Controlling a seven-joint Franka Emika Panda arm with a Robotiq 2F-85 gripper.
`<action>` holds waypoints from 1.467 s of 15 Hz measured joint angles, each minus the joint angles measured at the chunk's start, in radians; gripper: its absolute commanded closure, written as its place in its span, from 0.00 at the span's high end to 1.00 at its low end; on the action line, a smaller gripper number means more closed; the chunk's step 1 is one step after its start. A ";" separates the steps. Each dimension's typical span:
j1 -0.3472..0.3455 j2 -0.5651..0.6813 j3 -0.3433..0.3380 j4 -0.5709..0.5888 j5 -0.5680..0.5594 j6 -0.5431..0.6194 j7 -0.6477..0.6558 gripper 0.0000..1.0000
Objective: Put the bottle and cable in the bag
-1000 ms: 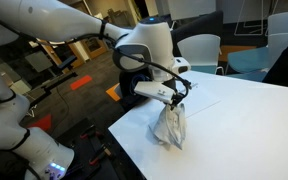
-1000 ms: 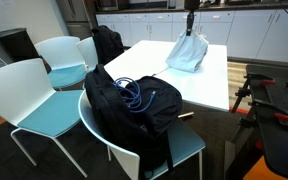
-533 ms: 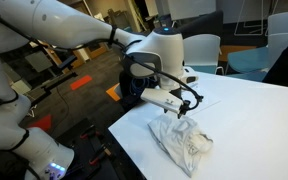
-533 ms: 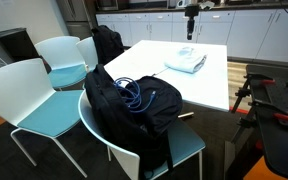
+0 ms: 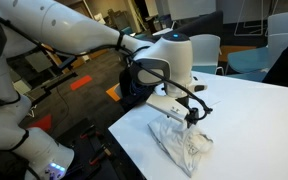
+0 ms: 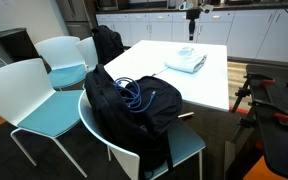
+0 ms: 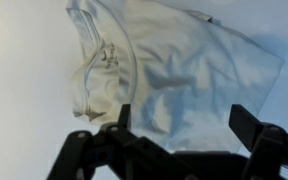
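My gripper (image 5: 194, 115) hangs open just above a pale grey-white crumpled fabric item (image 5: 184, 143) that lies flat on the white table (image 5: 254, 130). In the wrist view the two dark fingers (image 7: 246, 125) stand wide apart with only that fabric (image 7: 174, 70) below them, nothing between. The black bag (image 6: 134, 112) sits on a chair at the table's near end, far from the gripper (image 6: 191, 14). The blue cable (image 6: 136, 93) lies in loose loops on top of the bag. The bottle is out of view.
A second black backpack (image 6: 107, 42) rests on a far chair. White chairs with teal seats (image 6: 39, 110) stand beside the table (image 6: 219, 85). A dark scooter-like frame (image 6: 269, 100) is next to the table's other side.
The gripper opened and let go of the pale fabric item, which dropped from hanging upright to lying flat on the table. The gripper then moved down a little.
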 measured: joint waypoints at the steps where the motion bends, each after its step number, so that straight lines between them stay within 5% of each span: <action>1: -0.008 0.022 0.005 0.011 0.004 0.001 0.000 1.00; 9: -0.057 0.158 0.055 0.057 0.075 0.122 0.023 1.00; 22: -0.096 0.117 0.065 0.014 0.080 0.235 0.066 1.00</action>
